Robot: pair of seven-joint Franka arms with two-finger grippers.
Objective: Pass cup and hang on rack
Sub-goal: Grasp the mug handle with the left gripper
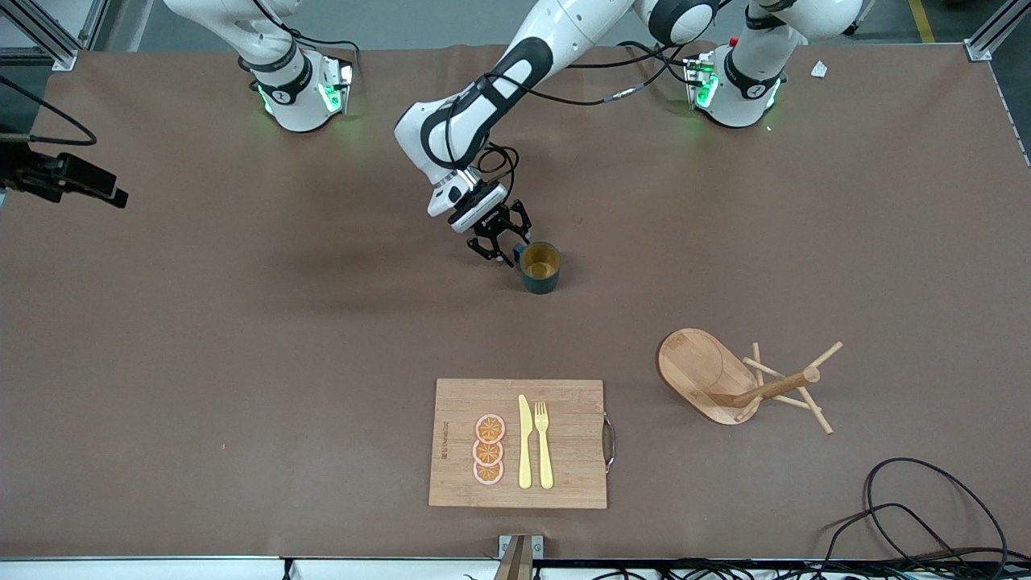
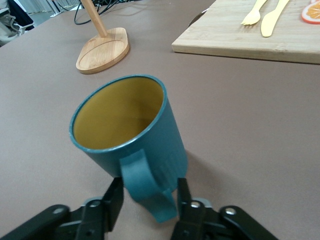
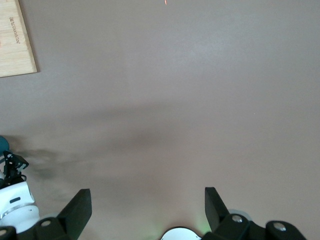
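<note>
Teal handle sits between the left gripper's (image 1: 504,243) parted jaws, not visibly clamped; the cup (image 1: 540,267) stands upright mid-frame on the table, mouth up. Lower right in the front view lies the rack (image 1: 729,382), its pegs wholly cut off in the wrist view. The right gripper (image 3: 146,206) waits open over bare table.

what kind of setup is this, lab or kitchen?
Most likely a robot lab bench, not a kitchen: a table under brown sheeting, aluminium frame posts at its corners, loose cables at its edge. The cup and cutting board look like props.
</note>
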